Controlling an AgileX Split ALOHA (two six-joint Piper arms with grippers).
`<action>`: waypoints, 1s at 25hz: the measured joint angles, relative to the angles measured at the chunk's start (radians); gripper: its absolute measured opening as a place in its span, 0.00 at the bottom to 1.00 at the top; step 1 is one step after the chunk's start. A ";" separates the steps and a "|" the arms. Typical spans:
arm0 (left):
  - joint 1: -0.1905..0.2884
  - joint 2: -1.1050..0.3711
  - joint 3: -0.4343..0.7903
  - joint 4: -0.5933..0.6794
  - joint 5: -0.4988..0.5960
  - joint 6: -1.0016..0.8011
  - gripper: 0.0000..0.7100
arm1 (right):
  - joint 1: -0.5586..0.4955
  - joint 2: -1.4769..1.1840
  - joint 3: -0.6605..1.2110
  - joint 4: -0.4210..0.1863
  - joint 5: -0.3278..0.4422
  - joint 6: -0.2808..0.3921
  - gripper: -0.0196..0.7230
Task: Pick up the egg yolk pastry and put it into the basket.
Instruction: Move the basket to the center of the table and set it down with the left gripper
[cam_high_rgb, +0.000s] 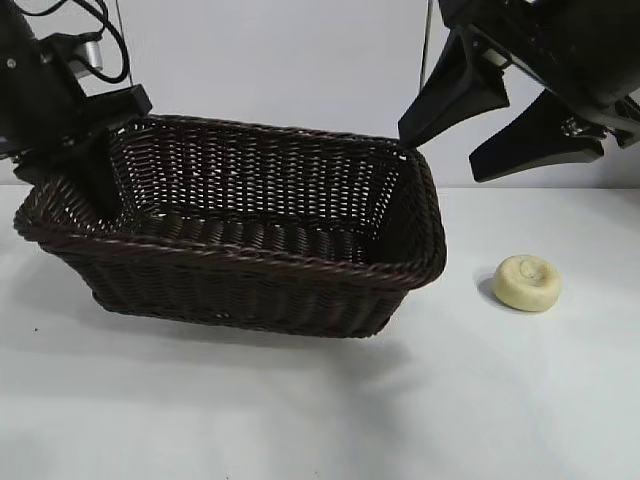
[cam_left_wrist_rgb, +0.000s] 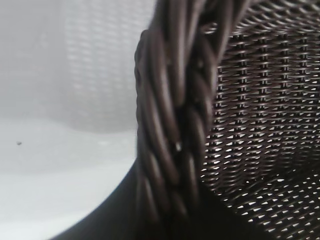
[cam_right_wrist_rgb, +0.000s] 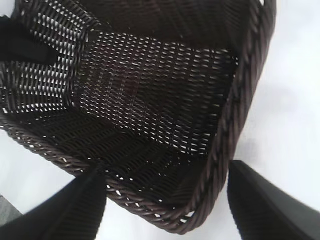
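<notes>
The egg yolk pastry (cam_high_rgb: 527, 282), a small pale yellow puck with a dimpled top, lies on the white table to the right of the basket (cam_high_rgb: 300, 262). This dark brown wicker basket is held tilted at centre-left and holds nothing. My left gripper (cam_high_rgb: 95, 175) is shut on the braided rim (cam_left_wrist_rgb: 170, 125) at the basket's left end. High over the basket's far right corner hangs my right gripper (cam_high_rgb: 441, 152), open and holding nothing, above and left of the pastry. In the right wrist view its fingers (cam_right_wrist_rgb: 85, 200) frame the basket's corner (cam_right_wrist_rgb: 235, 110); the pastry is out of that view.
The white table (cam_high_rgb: 300, 410) stretches bare in front of the basket and around the pastry. A pale wall stands behind. Cables hang by the left arm (cam_high_rgb: 95, 45).
</notes>
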 joint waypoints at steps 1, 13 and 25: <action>0.000 0.009 0.000 0.000 0.000 0.004 0.14 | 0.000 0.000 0.000 0.000 0.001 0.000 0.69; 0.022 0.110 0.000 -0.009 -0.025 0.013 0.14 | 0.000 0.000 0.000 0.000 0.001 0.000 0.69; 0.036 0.134 0.000 -0.032 -0.042 -0.009 0.14 | 0.000 0.000 0.000 0.000 0.001 0.000 0.69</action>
